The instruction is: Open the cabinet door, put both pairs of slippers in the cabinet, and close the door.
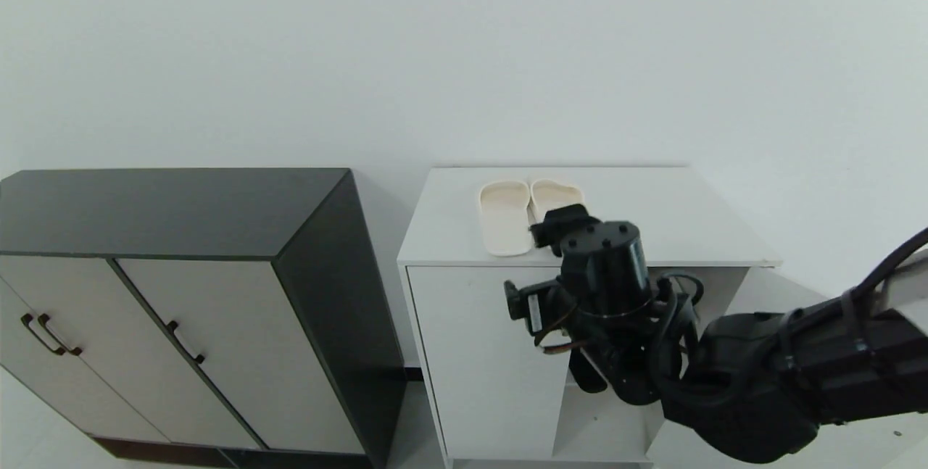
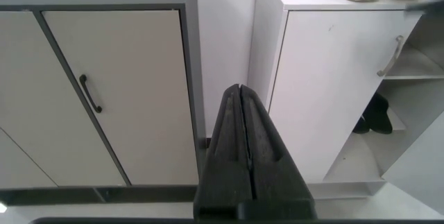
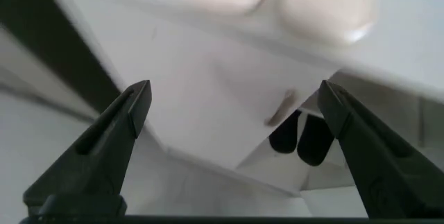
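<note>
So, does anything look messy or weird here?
Nothing is spilled or broken. The only odd bit: the cream slippers sit on top of the white cabinet, while the black slippers are inside it.

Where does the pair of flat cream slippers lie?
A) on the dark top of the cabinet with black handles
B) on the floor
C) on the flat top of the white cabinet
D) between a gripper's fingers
C: in the head view the pair of flat cream slippers lies side by side on the flat top of the white cabinet, near its front edge.
</note>
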Robot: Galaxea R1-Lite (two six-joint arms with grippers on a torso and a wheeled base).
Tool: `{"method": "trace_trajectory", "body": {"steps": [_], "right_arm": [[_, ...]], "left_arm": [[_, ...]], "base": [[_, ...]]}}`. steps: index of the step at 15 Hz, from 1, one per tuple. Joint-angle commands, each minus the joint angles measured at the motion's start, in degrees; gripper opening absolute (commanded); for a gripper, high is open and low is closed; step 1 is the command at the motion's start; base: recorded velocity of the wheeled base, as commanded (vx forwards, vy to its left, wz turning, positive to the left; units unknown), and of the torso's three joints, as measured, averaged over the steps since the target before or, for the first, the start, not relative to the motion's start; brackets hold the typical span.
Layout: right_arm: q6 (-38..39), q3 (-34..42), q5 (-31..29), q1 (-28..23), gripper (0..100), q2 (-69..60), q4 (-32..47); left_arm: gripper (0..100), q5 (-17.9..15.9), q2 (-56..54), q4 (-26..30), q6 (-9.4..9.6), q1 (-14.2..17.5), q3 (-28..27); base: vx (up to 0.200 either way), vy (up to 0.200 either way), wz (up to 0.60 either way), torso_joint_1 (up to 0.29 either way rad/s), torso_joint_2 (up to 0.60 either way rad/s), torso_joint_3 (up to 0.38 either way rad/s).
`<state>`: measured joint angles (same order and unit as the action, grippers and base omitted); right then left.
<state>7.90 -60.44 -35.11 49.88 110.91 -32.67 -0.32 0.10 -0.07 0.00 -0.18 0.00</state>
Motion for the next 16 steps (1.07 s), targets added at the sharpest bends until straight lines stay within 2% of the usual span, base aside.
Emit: {"method": "trace_trajectory", "body": {"steps": [1, 10, 16], "right_arm": [[2.5, -6.8, -4.4, -1.0, 100, -1.0, 3.3], [2.6, -7.8, -4.5, -2.2, 100, 2.9, 3.0], [1.9, -9.3, -1.8, -2.8, 100, 9.2, -1.0]], "left_arm": [[0, 0.0, 0.0, 0.0, 0.0, 0.0, 0.0], [0, -0.4, 0.0, 0.0, 0.0, 0.0, 0.0], [0, -0.3, 0.0, 0.0, -0.09, 0.0, 0.0]], "base": [[0.0, 0.0, 0.0, 0.0, 0.0, 0.0], [0.2, 0.0, 0.0, 0.004, 0.0, 0.001], [0.0, 0.0, 0.0, 0.0, 0.0, 0.0]]}}
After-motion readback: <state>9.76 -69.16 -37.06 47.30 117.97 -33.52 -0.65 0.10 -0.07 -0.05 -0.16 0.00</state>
